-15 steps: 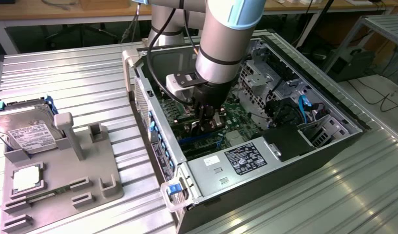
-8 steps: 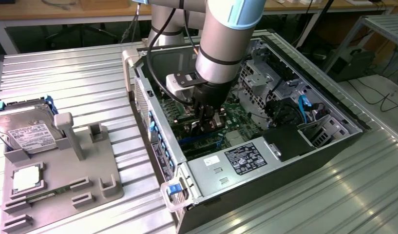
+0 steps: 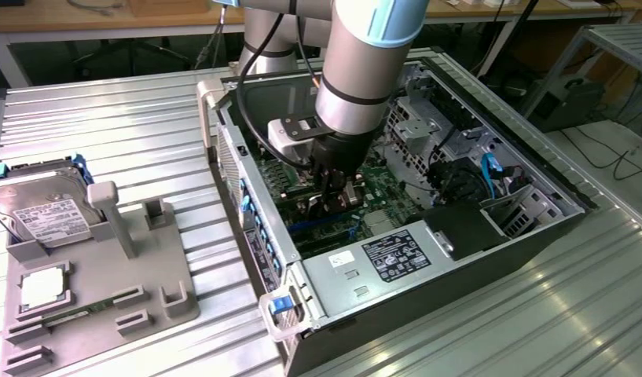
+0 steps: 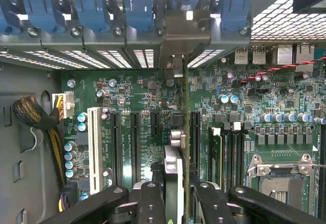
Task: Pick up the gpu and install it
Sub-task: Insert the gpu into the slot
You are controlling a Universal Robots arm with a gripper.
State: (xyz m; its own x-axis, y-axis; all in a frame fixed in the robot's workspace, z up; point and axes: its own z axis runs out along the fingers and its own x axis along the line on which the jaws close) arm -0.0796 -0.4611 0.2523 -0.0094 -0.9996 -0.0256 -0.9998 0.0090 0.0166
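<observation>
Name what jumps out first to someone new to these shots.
The big grey arm reaches down into the open PC case in the middle of the exterior view. Its hand grips the gpu edge-on over the slots of the green motherboard. On the exterior view's left, a hard drive sits in a grey fixture.
</observation>
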